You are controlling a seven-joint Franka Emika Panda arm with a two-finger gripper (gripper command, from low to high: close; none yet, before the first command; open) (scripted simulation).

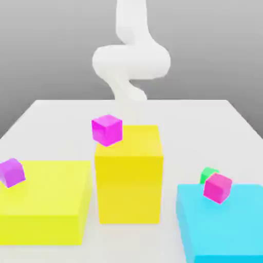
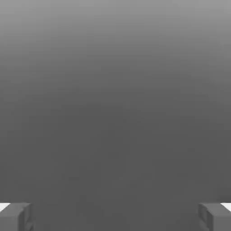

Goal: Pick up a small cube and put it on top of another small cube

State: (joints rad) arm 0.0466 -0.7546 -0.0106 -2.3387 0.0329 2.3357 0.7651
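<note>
Green cube point(image 1: 208, 173) sits on the bench point(image 1: 205, 123) toward the exterior view's right, just behind the far edge of the cyan block point(image 1: 223, 226). A hot-pink cube point(image 1: 217, 187) stands in front of it and hides most of it; that pink cube rests tilted at the far edge of the cyan block's top. Whether the green cube touches the cyan block cannot be told.

A tall yellow block point(image 1: 129, 174) stands near the middle of the bench. A magenta cube point(image 1: 107, 129) is at its upper corner on the exterior view's left, tilted. A low, wide yellow block point(image 1: 46, 200) lies beside the tall one, toward the bench's left edge in the exterior view. The violet-purple cube point(image 1: 11, 172) sits tilted at the far left corner of that low block's top, well apart from the green cube.

The white arm point(image 1: 131, 59) rises from the bench behind the tall yellow block.

In the hand view the two fingers point(image 2: 16, 216) stand wide apart with nothing between them, against a plain grey background.
</note>
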